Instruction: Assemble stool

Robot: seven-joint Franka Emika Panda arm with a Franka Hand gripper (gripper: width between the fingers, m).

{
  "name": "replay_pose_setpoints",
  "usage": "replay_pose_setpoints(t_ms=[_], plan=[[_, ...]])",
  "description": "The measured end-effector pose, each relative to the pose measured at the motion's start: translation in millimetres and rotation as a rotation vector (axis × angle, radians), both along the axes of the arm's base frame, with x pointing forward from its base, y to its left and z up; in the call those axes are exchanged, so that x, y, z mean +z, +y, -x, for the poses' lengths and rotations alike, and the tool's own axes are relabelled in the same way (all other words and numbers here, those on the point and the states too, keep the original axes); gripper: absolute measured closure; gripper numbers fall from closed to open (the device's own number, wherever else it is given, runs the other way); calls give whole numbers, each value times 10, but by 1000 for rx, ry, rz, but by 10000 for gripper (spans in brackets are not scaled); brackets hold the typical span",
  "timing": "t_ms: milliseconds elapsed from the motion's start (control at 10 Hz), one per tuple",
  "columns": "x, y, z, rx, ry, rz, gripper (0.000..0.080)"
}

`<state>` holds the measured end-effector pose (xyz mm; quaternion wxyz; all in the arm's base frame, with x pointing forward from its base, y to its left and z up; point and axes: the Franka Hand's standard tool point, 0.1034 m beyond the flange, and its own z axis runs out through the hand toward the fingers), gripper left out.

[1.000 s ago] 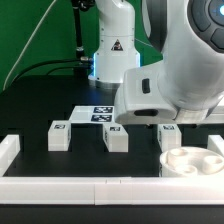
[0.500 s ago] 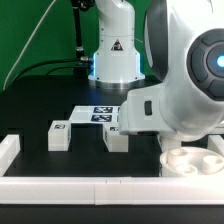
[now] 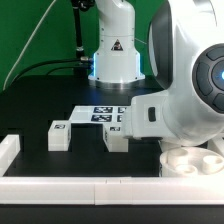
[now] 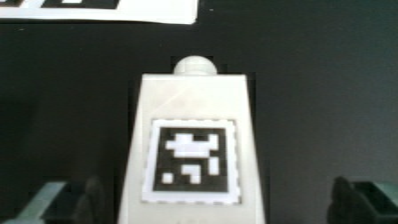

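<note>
While the arm (image 3: 185, 80) looms low over the exterior view's right, just behind the round seat (image 3: 190, 160), two block legs (image 3: 60, 135) stand leftward. In the wrist view, the gripper (image 4: 210, 200) hangs over a tagged block leg (image 4: 191, 150), fingers (image 4: 50, 200) spread apart, clear of its sides.

No legible words or numbers. Triangle sign (image 3: 113, 45) on arm base (image 3: 113, 68). Square black-and-white tags: 1 on leg (image 4: 191, 110) in wrist view, 1 each on left leg (image 3: 59, 136) and middle leg (image 3: 116, 139), several on marker board (image 3: 92, 113).
</note>
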<state>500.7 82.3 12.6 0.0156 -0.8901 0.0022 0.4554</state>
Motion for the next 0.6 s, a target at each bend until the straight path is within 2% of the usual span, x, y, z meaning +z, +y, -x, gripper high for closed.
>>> replay_pose_setpoints(t_ms=[100, 200, 300, 600], plan=[[0, 1, 0, 0, 0, 0, 413], [0, 1, 0, 0, 0, 0, 413], [0, 2, 0, 0, 0, 0, 465], [0, 2, 0, 0, 0, 0, 465]])
